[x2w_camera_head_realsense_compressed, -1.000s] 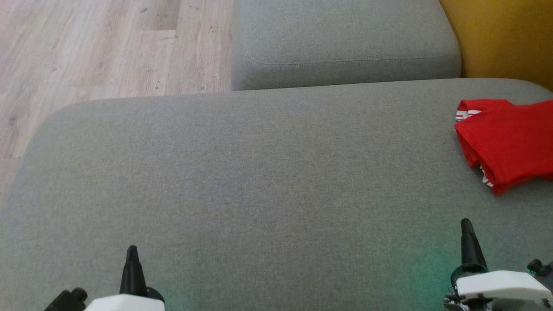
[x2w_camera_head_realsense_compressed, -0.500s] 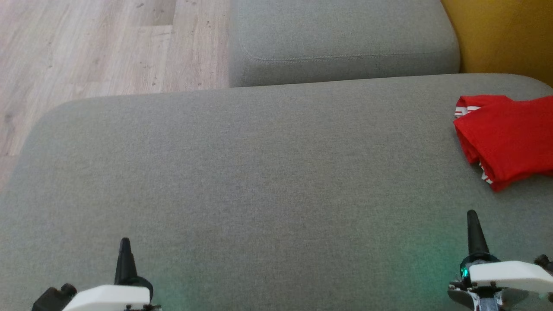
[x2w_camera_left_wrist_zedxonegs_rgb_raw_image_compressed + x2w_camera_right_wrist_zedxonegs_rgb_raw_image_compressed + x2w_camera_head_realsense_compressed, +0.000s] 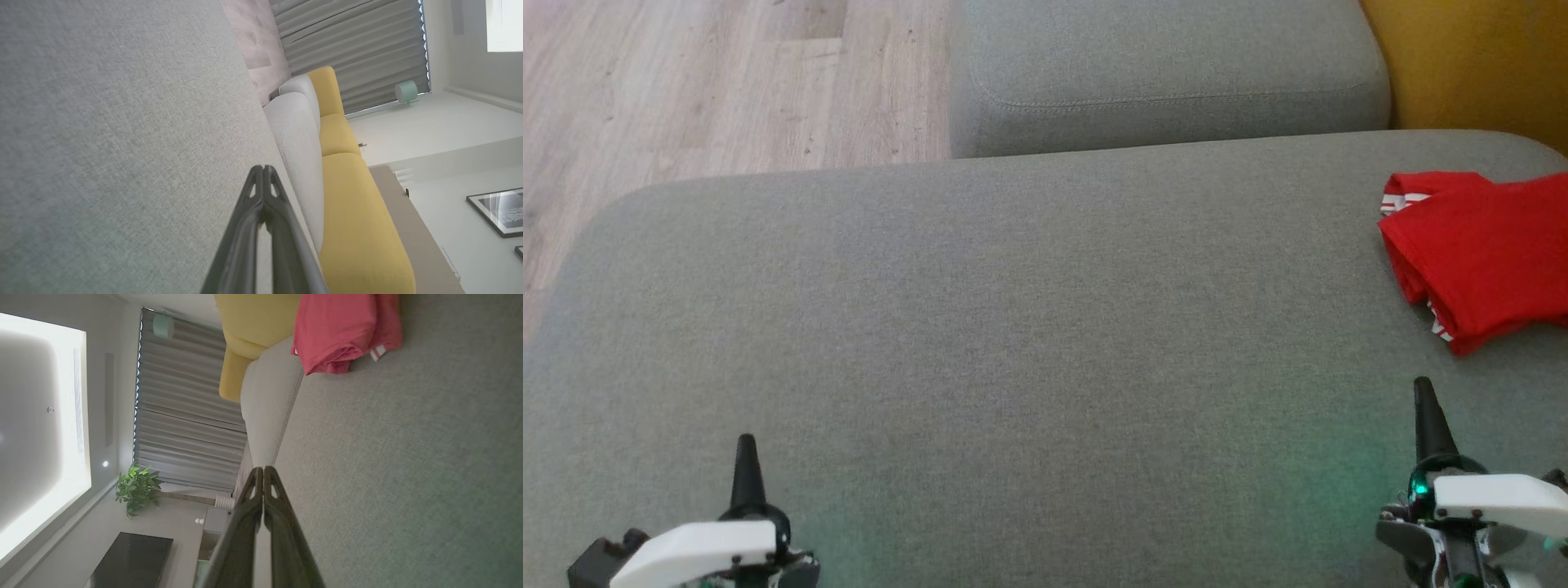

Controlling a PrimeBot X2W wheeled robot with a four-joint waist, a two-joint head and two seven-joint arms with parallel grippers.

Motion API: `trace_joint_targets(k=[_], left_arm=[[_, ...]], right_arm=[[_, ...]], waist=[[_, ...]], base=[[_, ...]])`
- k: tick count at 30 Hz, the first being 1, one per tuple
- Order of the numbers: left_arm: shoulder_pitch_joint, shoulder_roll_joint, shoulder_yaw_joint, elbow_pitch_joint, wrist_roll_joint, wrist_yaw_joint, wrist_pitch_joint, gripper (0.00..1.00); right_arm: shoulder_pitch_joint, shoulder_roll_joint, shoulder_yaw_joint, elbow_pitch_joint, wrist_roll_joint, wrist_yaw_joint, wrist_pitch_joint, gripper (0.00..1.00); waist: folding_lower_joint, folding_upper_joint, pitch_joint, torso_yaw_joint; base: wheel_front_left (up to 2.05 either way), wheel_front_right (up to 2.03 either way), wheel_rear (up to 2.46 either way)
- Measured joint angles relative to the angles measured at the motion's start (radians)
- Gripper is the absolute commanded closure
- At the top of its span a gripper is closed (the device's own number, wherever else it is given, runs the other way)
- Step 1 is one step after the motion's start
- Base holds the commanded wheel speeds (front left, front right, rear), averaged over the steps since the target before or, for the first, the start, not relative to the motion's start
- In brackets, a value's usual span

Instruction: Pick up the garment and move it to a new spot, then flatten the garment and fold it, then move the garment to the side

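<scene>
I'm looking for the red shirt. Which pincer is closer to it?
The right pincer: the red shirt lies just ahead of it, while the left pincer sits far across the grey cushion.

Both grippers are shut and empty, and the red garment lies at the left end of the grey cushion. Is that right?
Not quite. The head view shows the red garment at the right end of the grey cushion, ahead of the right gripper. Both that and the left gripper are shut and empty.

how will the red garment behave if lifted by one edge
Likely floppy: the garment lies in soft folds, so it should drape and unfold when lifted. Probably light: thin layers show at its edge. Pushed, it may bunch on the woven cushion.
</scene>
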Motion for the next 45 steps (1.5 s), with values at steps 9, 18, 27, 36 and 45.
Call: trace_joint_targets(k=[9,18,27,36,45], left_arm=[[-0.033,0.0,0.023,0.011,-0.108,-0.018,0.027,1.0],[-0.062,-0.001,0.047,0.023,-0.23,-0.035,0.058,1.0],[-0.085,-0.002,0.067,0.031,-0.305,-0.052,0.078,1.0],[-0.087,-0.004,0.07,0.031,-0.305,-0.052,0.078,1.0],[-0.087,-0.005,0.073,0.031,-0.305,-0.052,0.079,1.0]], right_arm=[[-0.03,0.0,-0.016,0.005,0.102,0.0,0.025,1.0],[-0.055,-0.001,-0.032,0.012,0.216,0.0,0.052,1.0],[-0.077,-0.001,-0.045,0.013,0.286,0.0,0.07,1.0],[-0.077,-0.001,-0.048,0.014,0.286,0.0,0.071,1.0],[-0.077,-0.001,-0.051,0.015,0.286,0.0,0.071,1.0]], waist=[[0.0,0.0,0.008,-0.004],[0.0,0.0,0.017,-0.009],[0.0,0.0,0.021,-0.012],[0.0,0.0,0.021,-0.012],[0.0,0.0,0.021,-0.012]], base=[[0.0,0.0,0.0],[0.0,0.0,0.0],[0.0,0.0,0.0],[0.0,0.0,0.0],[0.0,0.0,0.0]])
